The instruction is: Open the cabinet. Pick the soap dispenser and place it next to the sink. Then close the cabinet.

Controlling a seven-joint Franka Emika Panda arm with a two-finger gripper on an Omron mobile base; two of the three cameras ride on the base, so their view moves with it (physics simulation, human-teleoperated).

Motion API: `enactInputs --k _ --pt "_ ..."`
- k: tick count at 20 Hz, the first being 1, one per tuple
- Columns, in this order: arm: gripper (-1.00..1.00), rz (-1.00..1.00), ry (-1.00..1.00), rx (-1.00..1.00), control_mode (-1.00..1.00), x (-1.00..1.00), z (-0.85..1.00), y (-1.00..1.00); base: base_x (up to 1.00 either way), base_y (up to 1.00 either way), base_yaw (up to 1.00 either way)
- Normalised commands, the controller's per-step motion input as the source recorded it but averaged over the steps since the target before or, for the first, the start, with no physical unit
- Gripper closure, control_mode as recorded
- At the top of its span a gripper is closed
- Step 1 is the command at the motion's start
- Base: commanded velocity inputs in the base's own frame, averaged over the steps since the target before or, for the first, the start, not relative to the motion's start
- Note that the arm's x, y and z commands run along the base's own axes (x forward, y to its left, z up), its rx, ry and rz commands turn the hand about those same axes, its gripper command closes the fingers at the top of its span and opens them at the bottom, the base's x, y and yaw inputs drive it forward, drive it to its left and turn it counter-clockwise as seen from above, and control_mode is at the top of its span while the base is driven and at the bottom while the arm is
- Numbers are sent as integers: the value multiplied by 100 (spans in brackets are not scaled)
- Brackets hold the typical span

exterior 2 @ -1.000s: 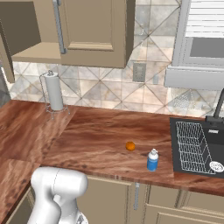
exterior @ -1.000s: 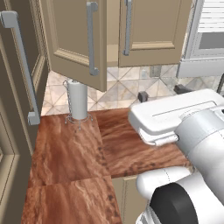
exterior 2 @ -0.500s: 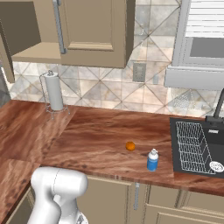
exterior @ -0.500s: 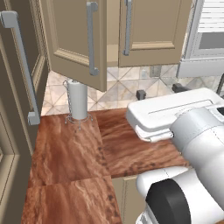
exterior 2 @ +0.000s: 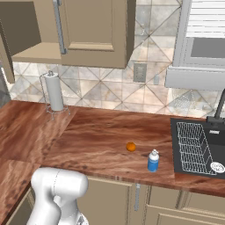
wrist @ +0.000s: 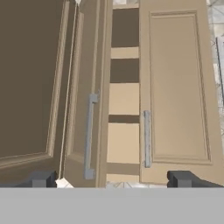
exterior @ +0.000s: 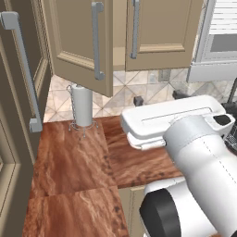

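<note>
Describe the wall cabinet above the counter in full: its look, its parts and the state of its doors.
The cabinet is a beige wall unit, wood-like, with two recessed-panel doors, each bearing a long grey vertical bar handle. The left door is swung partly outward; the right door lies flat and closed. Through the gap between them, beige shelves with dark spaces between show in the hand view. It hangs over the brown counter, above the paper towel roll. Nothing touches it.

The beige double-door wall cabinet hung above the wooden counter, its left door swung out. The small blue soap dispenser stood on the counter between the small orange ball and the dark sink. The white paper towel roll stood far left by the wall.
</note>
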Motion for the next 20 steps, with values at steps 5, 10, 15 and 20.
enactInputs --k 5,10,15,20 --pt "-100 -5 0 -3 -100 18 -8 0 0 0 0" --pt "-100 -6 0 -3 -100 23 -3 1 0 0 0" --pt "-100 -6 0 -2 -100 15 0 11 0 0 0" --pt "-100 -6 0 -2 -100 18 -8 11 0 0 0"
